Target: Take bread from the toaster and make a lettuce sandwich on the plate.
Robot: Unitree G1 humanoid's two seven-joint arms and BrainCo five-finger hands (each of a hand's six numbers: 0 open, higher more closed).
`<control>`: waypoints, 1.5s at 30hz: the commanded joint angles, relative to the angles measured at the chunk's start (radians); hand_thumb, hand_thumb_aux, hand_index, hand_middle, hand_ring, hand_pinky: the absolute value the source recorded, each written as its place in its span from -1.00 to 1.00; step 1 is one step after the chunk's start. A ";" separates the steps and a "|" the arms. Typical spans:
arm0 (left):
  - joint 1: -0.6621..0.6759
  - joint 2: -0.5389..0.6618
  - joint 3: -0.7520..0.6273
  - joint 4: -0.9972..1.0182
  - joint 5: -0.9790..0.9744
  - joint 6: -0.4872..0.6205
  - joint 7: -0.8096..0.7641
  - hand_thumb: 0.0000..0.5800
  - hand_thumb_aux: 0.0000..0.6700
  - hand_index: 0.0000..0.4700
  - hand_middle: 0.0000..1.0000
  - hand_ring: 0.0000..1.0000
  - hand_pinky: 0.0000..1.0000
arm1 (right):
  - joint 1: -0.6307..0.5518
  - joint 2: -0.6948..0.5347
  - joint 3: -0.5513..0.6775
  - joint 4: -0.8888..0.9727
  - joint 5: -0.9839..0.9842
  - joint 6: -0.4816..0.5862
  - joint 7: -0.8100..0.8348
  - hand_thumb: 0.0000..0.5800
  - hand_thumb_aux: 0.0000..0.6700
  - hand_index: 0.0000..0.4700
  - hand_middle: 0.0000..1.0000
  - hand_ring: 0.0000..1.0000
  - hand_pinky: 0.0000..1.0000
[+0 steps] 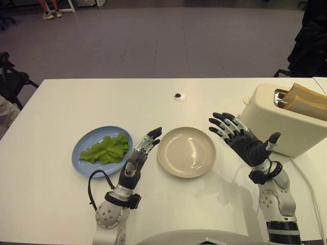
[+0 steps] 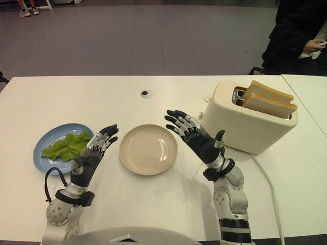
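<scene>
A cream toaster (image 2: pixel 250 125) stands on the right side of the white table with two slices of bread (image 2: pixel 268 98) sticking up from its slots. A bare beige plate (image 2: pixel 148 149) lies in the middle. To its left, a blue plate (image 1: pixel 85 146) holds green lettuce (image 1: pixel 106 149). My left hand (image 1: pixel 139 158) hovers open between the two plates, palm up and holding nothing. My right hand (image 2: pixel 196 135) is raised open with fingers spread, between the beige plate and the toaster, touching neither.
A small round grey insert (image 2: pixel 146 93) sits in the tabletop behind the beige plate. The toaster's white cord (image 2: pixel 268 191) trails toward the front right edge. A second table (image 2: pixel 311 97) abuts on the right.
</scene>
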State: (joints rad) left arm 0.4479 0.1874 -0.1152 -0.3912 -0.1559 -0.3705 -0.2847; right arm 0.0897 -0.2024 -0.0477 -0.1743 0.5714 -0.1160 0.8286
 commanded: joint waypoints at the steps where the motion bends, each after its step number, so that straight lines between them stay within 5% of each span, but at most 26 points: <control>1: -0.008 -0.003 0.009 0.006 0.017 0.024 0.013 -1.00 -1.00 -1.00 -1.00 -1.00 -1.00 | -0.015 -0.007 0.001 0.027 -0.047 -0.020 -0.020 -1.00 -1.00 -1.00 -1.00 -1.00 -1.00; 16: -0.025 -0.011 0.020 0.020 0.024 0.030 0.015 -1.00 -1.00 -1.00 -1.00 -1.00 -1.00 | -0.040 0.004 0.028 0.127 -0.223 -0.213 -0.094 -1.00 -1.00 -1.00 -1.00 -1.00 -1.00; 25: -0.021 -0.018 0.007 0.022 0.043 0.028 0.020 -1.00 -1.00 -1.00 -1.00 -1.00 -1.00 | -0.041 -0.043 0.010 0.021 -0.135 -0.205 -0.073 -1.00 -1.00 -1.00 -1.00 -1.00 -1.00; 29: -0.034 -0.026 -0.013 0.028 0.060 0.033 0.020 -1.00 -1.00 -1.00 -1.00 -1.00 -1.00 | -0.192 -0.252 -0.214 -0.020 -0.145 -0.197 -0.127 -1.00 -1.00 -1.00 -1.00 -1.00 -1.00; 33: -0.039 -0.041 -0.039 0.026 0.081 0.036 0.026 -1.00 -1.00 -1.00 -1.00 -1.00 -1.00 | -0.319 -0.539 -0.351 0.283 -0.436 -0.399 -0.179 -1.00 -1.00 -1.00 -1.00 -1.00 -1.00; 39: -0.040 -0.050 -0.056 0.015 0.093 0.045 0.033 -1.00 -1.00 -1.00 -1.00 -1.00 -1.00 | -0.409 -0.822 -0.245 0.809 -0.991 -0.684 -0.588 -1.00 -1.00 -1.00 -1.00 -1.00 -1.00; 40: -0.040 -0.049 -0.057 0.014 0.093 0.045 0.034 -1.00 -1.00 -1.00 -1.00 -1.00 -1.00 | -0.419 -0.829 -0.219 0.854 -1.021 -0.712 -0.628 -0.01 -0.42 -0.42 -1.00 -1.00 -1.00; 41: -0.039 -0.050 -0.058 0.014 0.092 0.045 0.034 -1.00 -1.00 -1.00 -1.00 -1.00 -1.00 | -0.430 -0.834 -0.195 0.894 -1.039 -0.738 -0.660 0.31 -0.18 -0.18 -1.00 -1.00 -1.00; 42: -0.041 -0.049 -0.059 0.014 0.091 0.048 0.032 -1.00 -1.00 -1.00 -1.00 -1.00 -1.00 | -0.436 -0.840 -0.177 0.927 -1.048 -0.761 -0.687 0.53 0.03 0.03 -1.00 -1.00 -1.00; 45: -0.045 -0.047 -0.062 0.014 0.088 0.051 0.029 -1.00 -1.00 -1.00 -1.00 -1.00 -1.00 | -0.454 -0.854 -0.132 0.995 -1.064 -0.807 -0.739 0.63 0.14 0.14 -1.00 -1.00 -1.00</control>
State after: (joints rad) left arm 0.4059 0.1366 -0.1717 -0.3755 -0.0686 -0.3362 -0.2533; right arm -0.3422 -1.0308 -0.2092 0.7869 -0.4769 -0.8986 0.1107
